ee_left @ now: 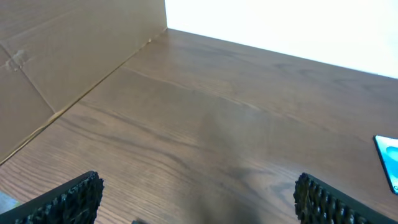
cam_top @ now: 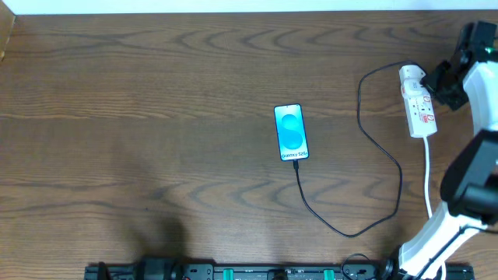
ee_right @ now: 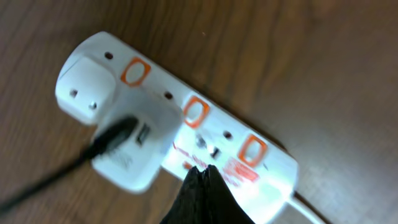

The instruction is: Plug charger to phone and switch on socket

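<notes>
The phone [cam_top: 291, 132] lies flat mid-table, its blue screen lit, and its corner shows in the left wrist view [ee_left: 388, 158]. The charger's black cable [cam_top: 350, 231] runs from the phone's near end in a loop to the white plug head [cam_top: 410, 75] [ee_right: 118, 146], which is seated in the end of the socket [cam_top: 420, 105] [ee_right: 249, 162]. My right gripper [cam_top: 433, 84] [ee_right: 203, 172] is shut and empty, its tips just over the socket's middle near the orange-ringed switches. My left gripper [ee_left: 199, 205] is open over bare wood, holding nothing.
The socket's white cord [cam_top: 428, 175] trails toward the table's front right beside my right arm [cam_top: 475, 167]. A cardboard wall [ee_left: 62, 56] stands along the table's left side. A black rail [cam_top: 233, 272] runs along the front edge.
</notes>
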`<act>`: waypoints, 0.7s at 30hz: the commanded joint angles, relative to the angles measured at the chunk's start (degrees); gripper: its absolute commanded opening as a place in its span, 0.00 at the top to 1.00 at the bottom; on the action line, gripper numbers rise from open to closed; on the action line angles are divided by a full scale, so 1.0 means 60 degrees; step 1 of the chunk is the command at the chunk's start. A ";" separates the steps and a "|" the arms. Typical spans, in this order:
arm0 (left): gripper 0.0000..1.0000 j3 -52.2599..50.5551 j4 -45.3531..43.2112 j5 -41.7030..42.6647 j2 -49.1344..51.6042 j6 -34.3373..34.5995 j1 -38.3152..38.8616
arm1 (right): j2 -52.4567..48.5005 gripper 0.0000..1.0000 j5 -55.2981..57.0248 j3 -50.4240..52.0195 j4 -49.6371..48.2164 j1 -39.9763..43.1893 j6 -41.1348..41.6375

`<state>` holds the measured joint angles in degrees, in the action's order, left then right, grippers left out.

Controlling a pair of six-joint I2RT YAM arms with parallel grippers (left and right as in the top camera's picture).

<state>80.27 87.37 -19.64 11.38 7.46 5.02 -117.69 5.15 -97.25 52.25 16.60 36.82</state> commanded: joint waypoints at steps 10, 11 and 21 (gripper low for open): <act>0.02 -0.0004 0.0962 -0.0091 -0.0433 0.0044 -0.0841 | -0.0954 0.99 0.0197 -0.0841 -0.0138 0.0040 -0.0579; 0.02 -0.0004 0.1082 -0.0095 -0.0474 0.0044 -0.0929 | -0.0962 0.99 0.0295 -0.0838 -0.0149 0.0040 -0.0616; 0.02 -0.0011 0.1566 -0.0095 -0.1038 0.0044 -0.1166 | -0.1304 0.99 0.0539 -0.0838 -0.0211 0.0040 -0.1654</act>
<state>80.27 92.29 -19.64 6.57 7.46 -1.74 -123.59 7.35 -101.08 51.16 16.60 30.30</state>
